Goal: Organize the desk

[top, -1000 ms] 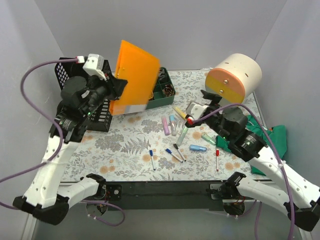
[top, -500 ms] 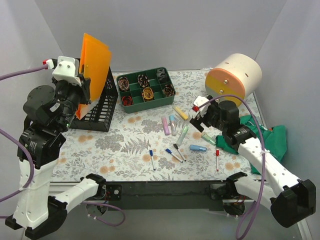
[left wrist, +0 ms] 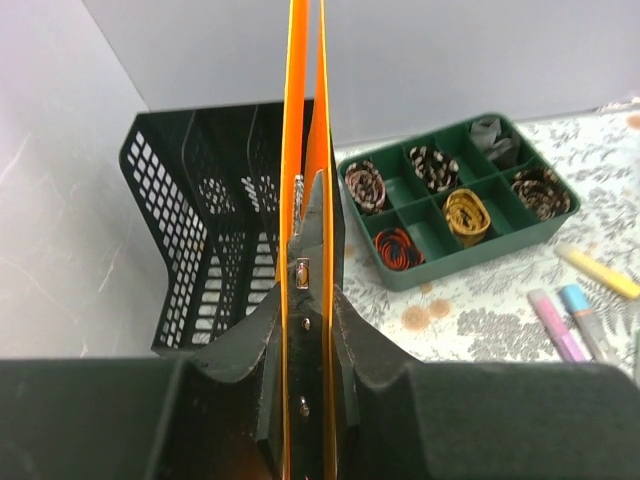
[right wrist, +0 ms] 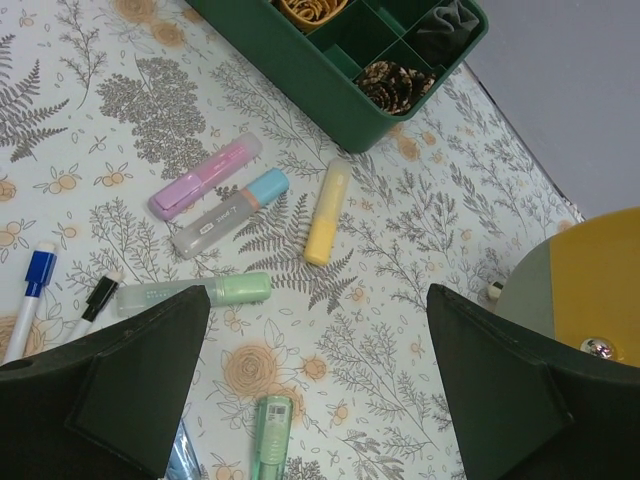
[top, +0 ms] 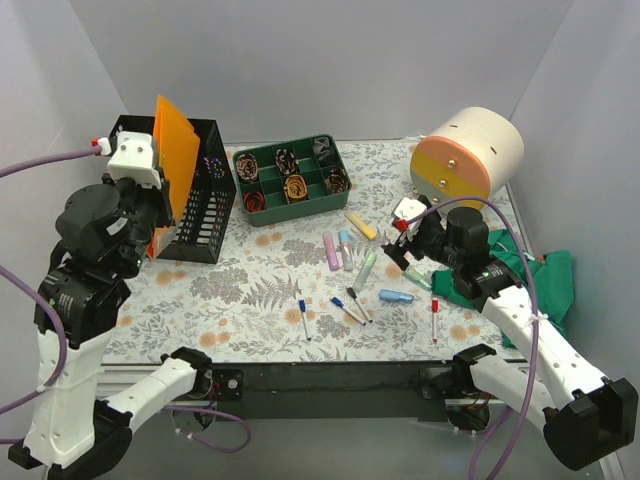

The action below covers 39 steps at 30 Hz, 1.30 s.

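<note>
Fern-and-flower printed tabletop spans the enclosure floor, with a black bar on its 6 o'clock edge. Left claw is clamped on an upright orange folder at the black mesh basket, 10 o'clock; how deep the folder sits is unclear. Green compartment tray is at 12 o'clock. Right claw is spread wide, gripping nothing, over loose highlighters: pink highlighter, blue highlighter, yellow highlighter, green highlighter. Small markers lie toward 6 o'clock.

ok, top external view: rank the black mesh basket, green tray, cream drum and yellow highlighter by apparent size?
1. black mesh basket, though the orange folder hides part of it
2-3. cream drum and green tray: too close to rank
4. yellow highlighter
</note>
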Motion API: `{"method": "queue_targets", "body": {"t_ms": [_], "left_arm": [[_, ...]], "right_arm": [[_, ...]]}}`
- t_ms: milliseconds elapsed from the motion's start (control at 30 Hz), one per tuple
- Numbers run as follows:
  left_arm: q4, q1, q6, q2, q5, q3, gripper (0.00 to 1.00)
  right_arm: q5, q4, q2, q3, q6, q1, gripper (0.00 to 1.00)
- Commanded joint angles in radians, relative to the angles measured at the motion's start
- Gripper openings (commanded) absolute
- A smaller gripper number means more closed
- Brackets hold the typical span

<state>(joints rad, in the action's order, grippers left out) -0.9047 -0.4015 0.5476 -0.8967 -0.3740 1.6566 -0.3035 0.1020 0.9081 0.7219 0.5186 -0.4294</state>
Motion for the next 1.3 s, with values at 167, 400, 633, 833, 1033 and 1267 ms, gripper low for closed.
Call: {"method": "queue_targets", "body": {"t_ms": [167, 400, 633, 833, 1033, 1267], "left_arm": [[0.160, -0.002, -0.014, -0.002, -0.048, -0.133, 0.00], [0.259, -0.002, -0.026, -0.007, -0.060, -0.274, 0.00], [0.316, 0.000, -0.029, -0.059, -0.036, -0.281, 0.00], [0.340, 0.041, -0.051, -0.110, 0.021, -0.251, 0.00], [0.323, 0.144, -0.018, -0.159, 0.168, -0.251, 0.00], [0.199, 0.165, 0.038, -0.151, 0.253, -0.250, 0.00]], "right_arm": [[-0.057, -0.033, -0.023, -0.004, -0.015, 0.015, 0.97], [-0.063, -0.033, -0.026, -0.007, -0.014, 0.018, 0.97], [-0.071, -0.030, -0.025, -0.009, -0.012, 0.020, 0.97], [-0.074, -0.027, -0.025, -0.009, -0.011, 0.026, 0.97], [-0.077, -0.027, -0.018, -0.010, -0.005, 0.029, 0.97], [-0.080, -0.024, -0.009, -0.012, 0.001, 0.032, 0.97]]}}
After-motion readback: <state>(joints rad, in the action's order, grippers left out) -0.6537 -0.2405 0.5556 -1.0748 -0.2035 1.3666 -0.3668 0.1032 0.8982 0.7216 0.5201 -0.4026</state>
